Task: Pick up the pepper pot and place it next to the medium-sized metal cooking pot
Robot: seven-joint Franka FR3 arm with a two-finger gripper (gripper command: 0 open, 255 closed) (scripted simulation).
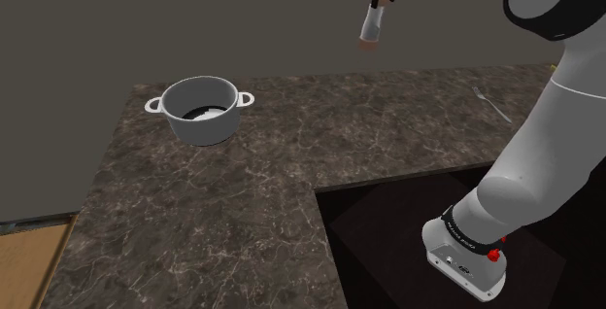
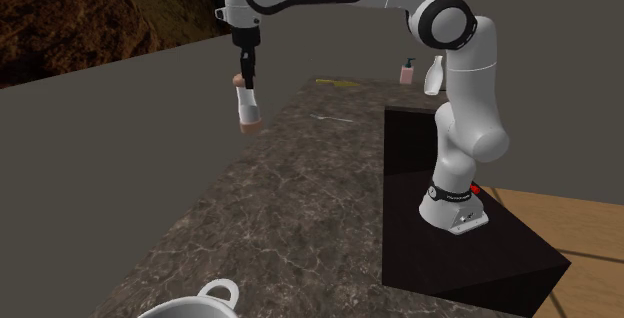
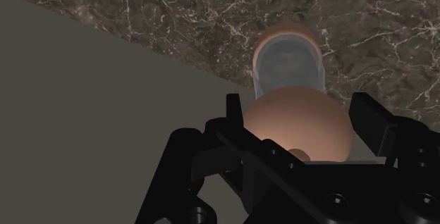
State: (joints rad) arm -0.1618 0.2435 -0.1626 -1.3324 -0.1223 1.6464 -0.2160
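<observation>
Jaws clenched on the pepper pot [image 1: 371, 25] by its round brown top; it hangs tilted high over the marbled surface [image 1: 369, 132], seemingly near its edge, well apart from the grey cooking pot [image 1: 202, 113].

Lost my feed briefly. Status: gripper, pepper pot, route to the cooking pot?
Gripper shut on pepper pot, high over countertop near the wall. Cooking pot stands apart on countertop. No obstacle seen between.

Dark veined stone countertop [image 1: 243, 190], plain grey-brown wall [image 1: 146, 16] behind, wooden floor [image 1: 29, 263] below
</observation>
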